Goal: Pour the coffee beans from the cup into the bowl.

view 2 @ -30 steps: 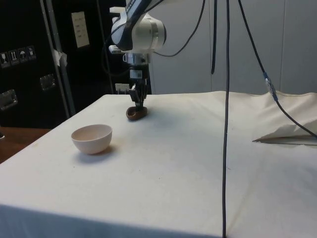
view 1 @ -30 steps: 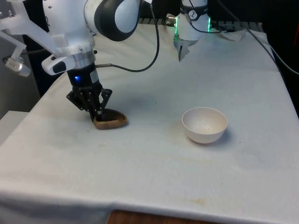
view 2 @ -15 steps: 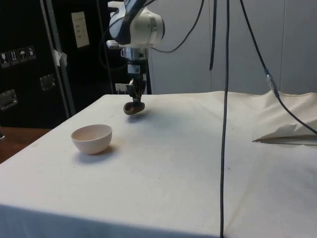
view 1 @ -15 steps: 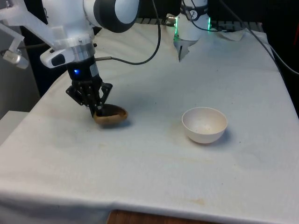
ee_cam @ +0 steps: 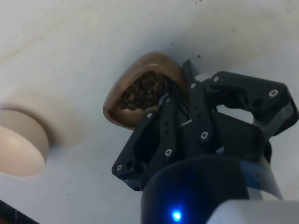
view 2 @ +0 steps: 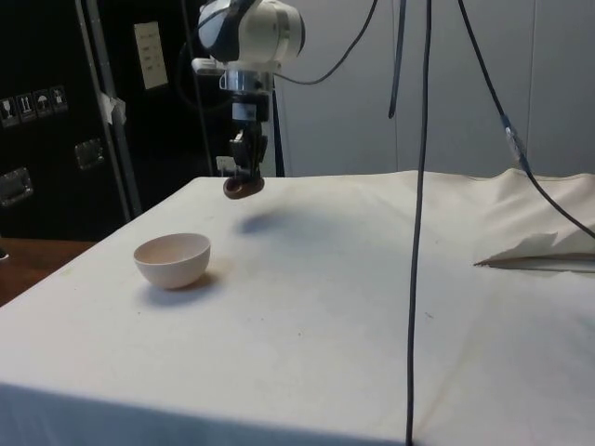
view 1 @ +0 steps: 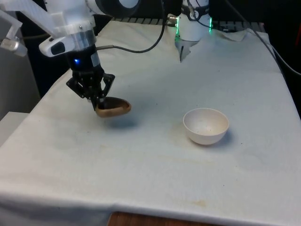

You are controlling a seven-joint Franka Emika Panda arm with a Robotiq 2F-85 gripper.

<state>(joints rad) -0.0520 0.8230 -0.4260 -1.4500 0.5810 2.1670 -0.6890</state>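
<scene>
At the front view's left, the gripper [view 1: 99, 102] hangs over the bench [view 1: 155, 160] with its fingers [ee_cam: 166, 100] pinching the rim of a small brown cup [view 1: 113, 108], one finger inside the lip and the other outside, as the wrist view shows. The cup is clear of the cloth, its shadow lying apart on the white surface beneath it in both the front and the side view, where the cup [view 2: 244, 187] hangs just under the gripper [view 2: 244, 177]. A rim grasp like this leaves the open mouth free for pouring, and the cup is carried close to level, presumably so that the coffee beans [ee_cam: 142, 91] heaped inside stay put until it is over its target; a slight tilt shows, but nothing appears to be spilling. Moving to the front view's right, the white bowl [view 1: 206, 125] stands well apart from the cup, upright and looking empty, with open cloth between the two, so the carry across is likely the step in hand and the tipping is not yet begun. The bowl's edge also shows in the wrist view [ee_cam: 21, 144], cut off by the frame. How deep the beans lie cannot be judged, since the fingers cover part of the cup's mouth, and the inner finger's contact point is hidden among the beans. Faint marks on the cloth near the bowl are too vague to name.
</scene>
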